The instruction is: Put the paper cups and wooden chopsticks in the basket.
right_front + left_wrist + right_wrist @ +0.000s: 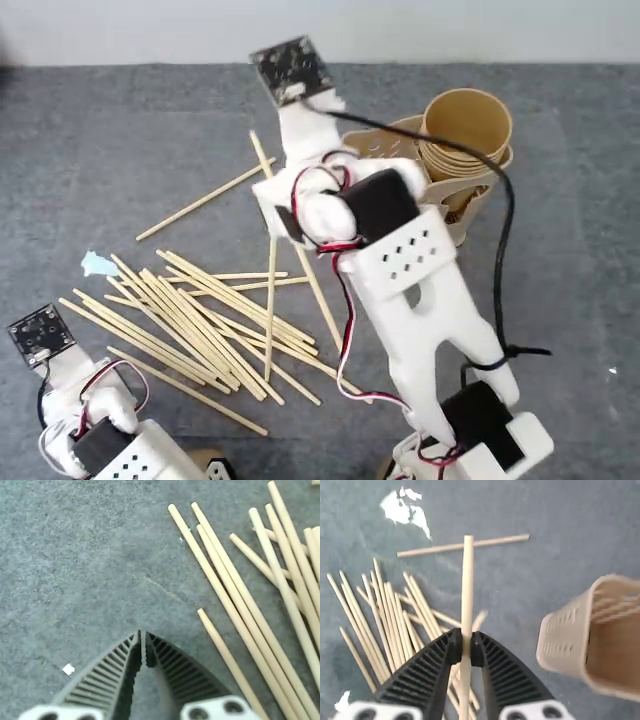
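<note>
A tan slotted basket, with a stack of paper cups standing in it, sat in the upper right of the high view, just beside the right arm's wrist. The loose wooden chopsticks lay fanned across the lower left of centre. The right gripper, the nearer one, was clamped on one chopstick whose long axis ran straight out past the fingertips with the basket off to its side, so it likely needed swinging over and tipping end-down. The left gripper, closed on nothing, sat over the grey mat at the lower left, well apart from the basket.
</note>
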Controlling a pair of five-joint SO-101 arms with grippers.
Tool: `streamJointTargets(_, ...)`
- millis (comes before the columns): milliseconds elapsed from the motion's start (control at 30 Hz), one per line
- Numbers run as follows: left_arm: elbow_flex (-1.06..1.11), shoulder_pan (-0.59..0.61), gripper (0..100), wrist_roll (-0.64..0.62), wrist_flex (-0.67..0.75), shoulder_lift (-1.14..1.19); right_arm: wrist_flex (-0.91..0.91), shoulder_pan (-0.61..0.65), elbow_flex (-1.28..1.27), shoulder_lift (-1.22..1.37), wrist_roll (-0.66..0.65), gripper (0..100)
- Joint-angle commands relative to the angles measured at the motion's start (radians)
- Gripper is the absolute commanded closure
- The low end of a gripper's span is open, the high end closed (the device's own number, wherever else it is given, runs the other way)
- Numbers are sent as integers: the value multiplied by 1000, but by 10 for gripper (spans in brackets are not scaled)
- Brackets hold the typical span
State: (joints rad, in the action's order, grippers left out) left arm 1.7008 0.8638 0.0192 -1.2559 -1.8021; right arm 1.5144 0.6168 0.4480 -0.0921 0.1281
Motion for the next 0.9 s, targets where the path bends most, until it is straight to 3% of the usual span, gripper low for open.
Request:
streamJointTargets(0, -18, 6, 986, -5, -5, -15, -71, -41, 126, -53, -25, 991)
streamJointTargets(300, -18, 6, 986, -5, -5, -15, -377, -143, 160, -54, -123, 991)
streamJointTargets(667, -18, 3, 986, -5, -5, -15, -559, -206, 155, -128, -150, 991)
streamJointTargets(867, -18, 2, 986, -5, -5, -15, -677, -300, 52, -137, -178, 991)
